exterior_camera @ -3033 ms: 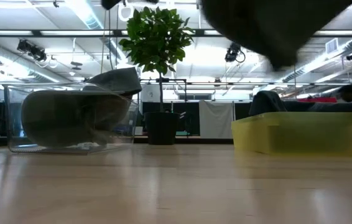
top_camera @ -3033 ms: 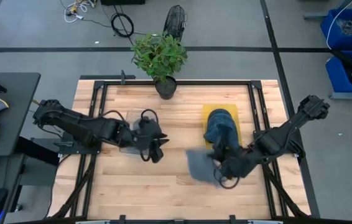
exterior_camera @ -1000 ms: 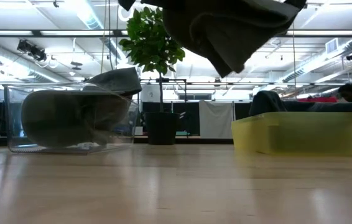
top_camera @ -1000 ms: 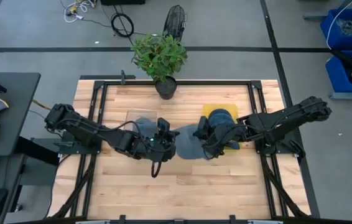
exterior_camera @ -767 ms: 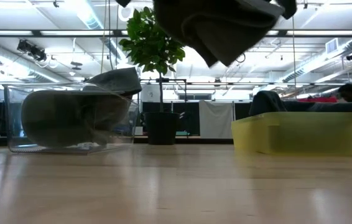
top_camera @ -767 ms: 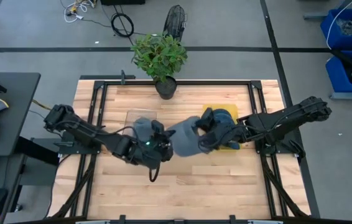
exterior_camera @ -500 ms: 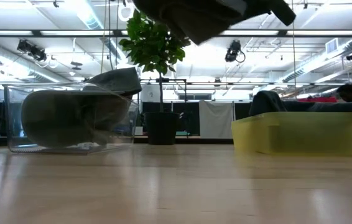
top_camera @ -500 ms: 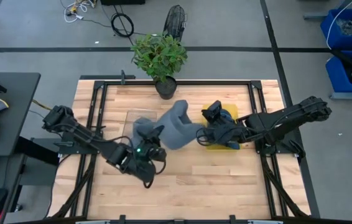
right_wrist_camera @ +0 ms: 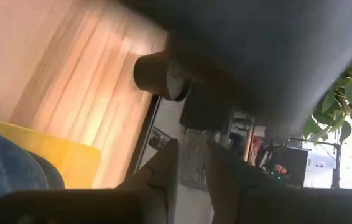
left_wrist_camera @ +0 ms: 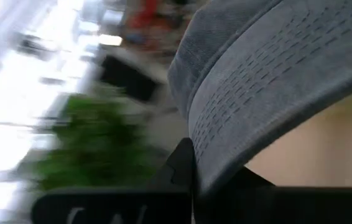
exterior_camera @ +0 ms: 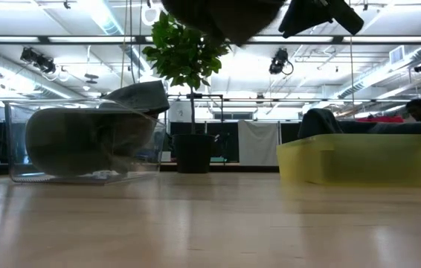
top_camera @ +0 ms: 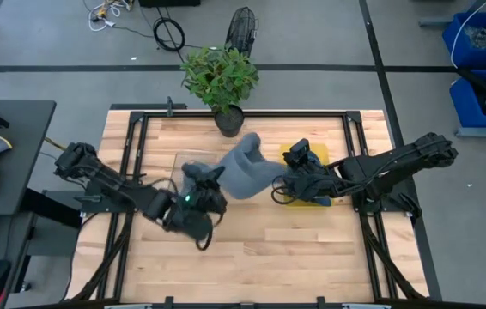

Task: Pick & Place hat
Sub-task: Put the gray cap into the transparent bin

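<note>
Grey floor (top_camera: 54, 51), blue bins (top_camera: 483, 64) (far corner), bright ceiling lights (exterior_camera: 84, 15)

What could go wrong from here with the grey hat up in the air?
1. The left gripper has its jaws on only the brim edge of the grey hat, and the rest hangs free, so it may slip out on the way.
2. The clear bin already holds a hat bulging past its rim; another may slide off.
3. The right gripper, jaws open, sits close beside the hat and might snag it.
</note>
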Controlling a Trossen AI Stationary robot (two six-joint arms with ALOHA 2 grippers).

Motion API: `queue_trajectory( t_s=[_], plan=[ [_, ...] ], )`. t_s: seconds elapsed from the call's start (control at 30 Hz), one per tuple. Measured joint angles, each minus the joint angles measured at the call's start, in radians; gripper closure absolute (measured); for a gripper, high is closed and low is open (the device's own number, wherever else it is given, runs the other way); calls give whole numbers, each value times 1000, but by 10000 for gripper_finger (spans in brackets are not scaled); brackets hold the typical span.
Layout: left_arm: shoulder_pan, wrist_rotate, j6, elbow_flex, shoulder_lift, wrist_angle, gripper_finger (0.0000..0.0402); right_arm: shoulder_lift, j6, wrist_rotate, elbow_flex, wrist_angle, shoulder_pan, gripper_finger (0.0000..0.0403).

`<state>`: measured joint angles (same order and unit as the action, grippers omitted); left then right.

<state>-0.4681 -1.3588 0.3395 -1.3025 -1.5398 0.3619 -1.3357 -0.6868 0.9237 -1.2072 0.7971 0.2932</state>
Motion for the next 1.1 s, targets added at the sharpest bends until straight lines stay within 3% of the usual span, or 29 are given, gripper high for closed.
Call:
queue_trajectory(
  t_s=[0.07,0.13,0.33,0.5,0.67,0.83,0.97,1.1],
  plan=[
    [49,196,-148,0,21,84,390,0,17,-8,0,0,0,324],
    [92,296,-309,0,31,230,390,0,33,-24,0,0,0,324],
    [141,283,-735,-7,41,748,390,0,51,-46,0,14,0,324],
    [78,290,-1063,-76,43,1067,390,0,51,-51,0,13,0,324],
    [-34,319,-1180,-166,43,1198,390,0,51,-52,0,13,0,324],
    [-96,530,-1187,-238,43,1205,390,0,51,-52,0,13,0,324],
    [-95,604,-1193,-214,43,1208,390,0,51,-64,0,11,0,324],
    [-81,562,-1178,-186,42,1209,390,0,51,-126,0,10,0,324]
  ],
)
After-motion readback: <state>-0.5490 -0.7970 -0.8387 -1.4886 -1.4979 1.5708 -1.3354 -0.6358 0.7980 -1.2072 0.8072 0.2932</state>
